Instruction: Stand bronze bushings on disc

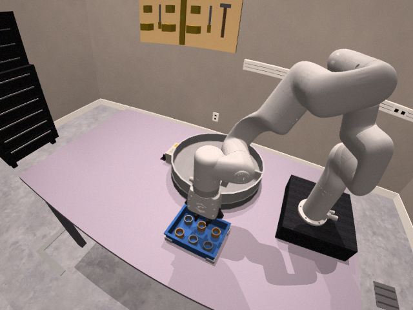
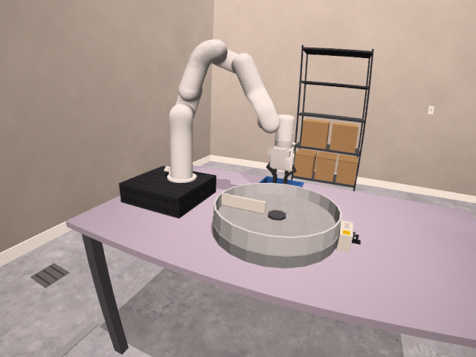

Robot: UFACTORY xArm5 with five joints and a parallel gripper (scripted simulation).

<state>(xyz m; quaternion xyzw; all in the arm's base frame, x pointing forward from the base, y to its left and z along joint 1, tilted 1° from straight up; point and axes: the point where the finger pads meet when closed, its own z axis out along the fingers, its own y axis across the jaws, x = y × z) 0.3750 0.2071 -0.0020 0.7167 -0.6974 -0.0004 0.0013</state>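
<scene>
Currently: gripper (image 1: 201, 221), part-open and empty, low over crate (image 1: 171, 229) at its back-row bronze bushing (image 1: 201, 225), three bronze in crate beside three steel (image 1: 193, 238), disc (image 2: 303, 215) bare; step in hand, first pick; next, straddle wall and close.

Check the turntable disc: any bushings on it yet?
Empty of bushings. The exterior view shows the disc bare except for its dark hub; all three bronze bushings sit in the blue crate.
</scene>
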